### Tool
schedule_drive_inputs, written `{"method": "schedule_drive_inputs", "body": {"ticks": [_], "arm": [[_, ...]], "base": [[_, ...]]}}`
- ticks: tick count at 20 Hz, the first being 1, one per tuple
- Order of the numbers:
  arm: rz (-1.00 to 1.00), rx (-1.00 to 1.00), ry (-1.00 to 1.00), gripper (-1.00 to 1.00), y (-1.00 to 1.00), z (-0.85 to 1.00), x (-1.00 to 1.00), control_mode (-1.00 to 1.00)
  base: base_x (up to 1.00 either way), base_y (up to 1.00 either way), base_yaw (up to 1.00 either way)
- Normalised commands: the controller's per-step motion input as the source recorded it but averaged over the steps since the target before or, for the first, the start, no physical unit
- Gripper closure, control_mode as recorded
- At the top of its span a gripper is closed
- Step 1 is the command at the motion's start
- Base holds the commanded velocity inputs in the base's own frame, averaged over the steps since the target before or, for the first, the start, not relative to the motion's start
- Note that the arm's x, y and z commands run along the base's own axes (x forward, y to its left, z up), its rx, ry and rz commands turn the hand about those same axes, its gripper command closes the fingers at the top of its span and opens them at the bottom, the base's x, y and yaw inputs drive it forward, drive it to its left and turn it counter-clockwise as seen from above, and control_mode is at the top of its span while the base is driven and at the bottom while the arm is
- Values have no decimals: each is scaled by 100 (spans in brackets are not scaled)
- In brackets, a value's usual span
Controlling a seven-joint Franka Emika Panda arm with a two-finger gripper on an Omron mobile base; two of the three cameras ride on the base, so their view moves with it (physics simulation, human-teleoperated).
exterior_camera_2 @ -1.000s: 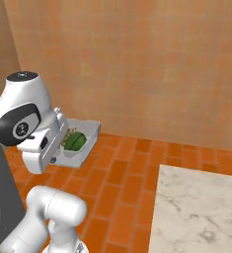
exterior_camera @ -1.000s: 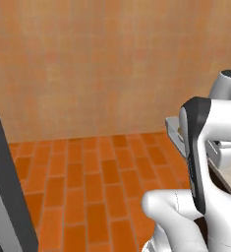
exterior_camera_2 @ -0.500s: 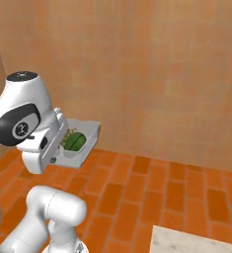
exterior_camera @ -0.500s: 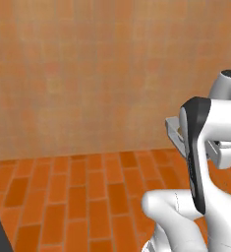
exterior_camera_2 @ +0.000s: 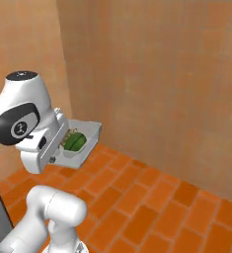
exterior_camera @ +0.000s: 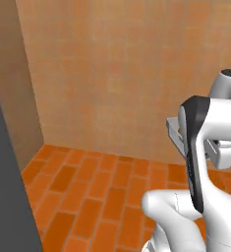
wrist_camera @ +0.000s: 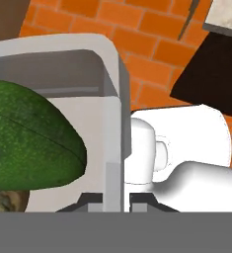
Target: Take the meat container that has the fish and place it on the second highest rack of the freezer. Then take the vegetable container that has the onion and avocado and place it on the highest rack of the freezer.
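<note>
My gripper (wrist_camera: 115, 200) is shut on the side wall of the white vegetable container (wrist_camera: 112, 123), held in the air in front of the arm. A dark green avocado (wrist_camera: 28, 138) lies inside it, with a tan-brown bit of the onion (wrist_camera: 6, 200) under it. From the right base view the container (exterior_camera_2: 90, 136) juts out from the hand with the avocado (exterior_camera_2: 75, 142) in it. Its grey edge (exterior_camera: 173, 130) peeks from behind the arm in the left base view. The meat container with the fish and the freezer's racks are out of view.
An orange brick floor (exterior_camera_2: 152, 197) runs up to tan walls that meet in a corner (exterior_camera_2: 63, 64). A dark grey slab (exterior_camera: 4, 172) stands close at the left. Below the hand lie a dark cabinet (wrist_camera: 211, 74) and a marble counter corner (wrist_camera: 226, 15).
Both base views have swung round with the base: the marble counter has left the right base view and a wall corner has come in. The container stays in my grip.
</note>
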Motion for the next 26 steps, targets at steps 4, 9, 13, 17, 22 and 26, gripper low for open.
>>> {"method": "schedule_drive_inputs", "body": {"ticks": [4,9,13,17,22,26], "arm": [[0,0,0,100,0,0,0,100],[0,0,0,100,0,0,0,100],[0,0,0,100,0,0,0,100],[0,0,0,100,0,0,0,100],[0,0,0,100,0,0,0,100],[0,0,0,100,0,0,0,100]], "base": [[34,-37,77],[22,-45,75],[-6,-39,67],[0,-17,63],[0,-13,66],[0,-1,64]]}}
